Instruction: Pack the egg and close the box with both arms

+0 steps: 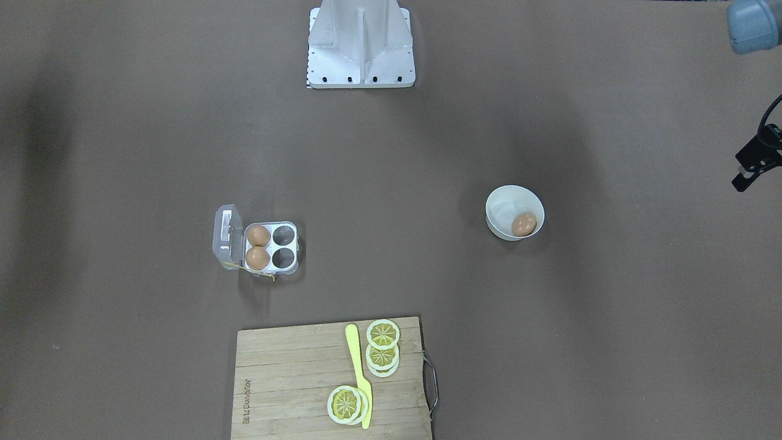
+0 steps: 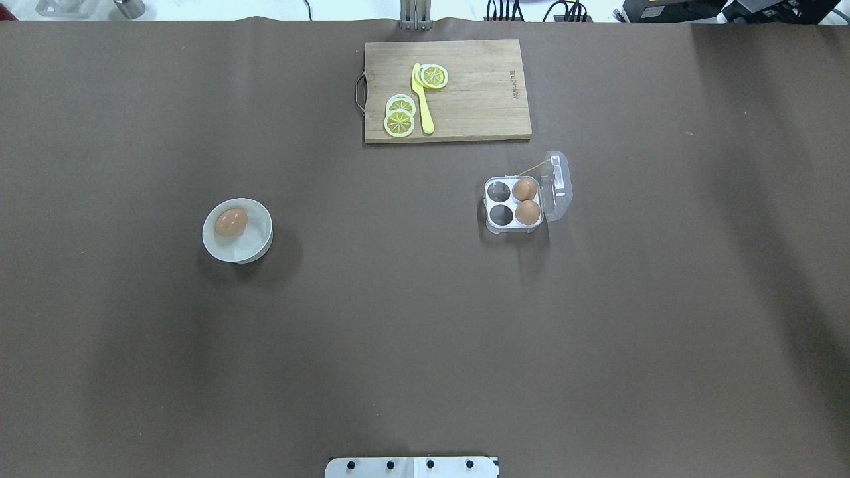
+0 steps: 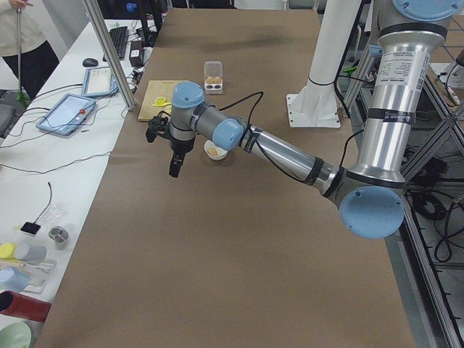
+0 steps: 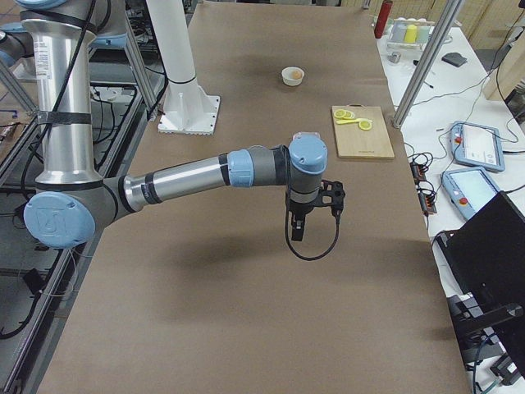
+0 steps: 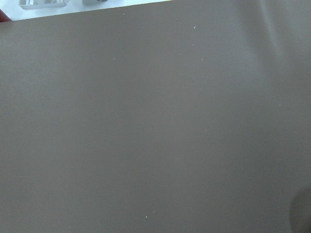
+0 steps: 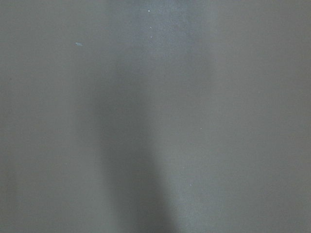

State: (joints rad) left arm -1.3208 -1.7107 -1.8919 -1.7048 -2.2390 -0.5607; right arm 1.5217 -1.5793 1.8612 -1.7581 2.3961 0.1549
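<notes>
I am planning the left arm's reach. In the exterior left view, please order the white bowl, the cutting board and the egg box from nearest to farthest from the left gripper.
From the left gripper:
1. the white bowl, close beside it, toward the robot's side.
2. the cutting board, farther along, at the operators' edge.
3. the egg box, farthest, past the board near mid-table.

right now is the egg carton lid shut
No, the clear lid lies swung open to one side of the egg carton, leaving its cups uncovered.

Lemon slices (image 2: 399,123) and yellow knife (image 2: 423,106) lie on wooden board (image 2: 478,93).
</notes>
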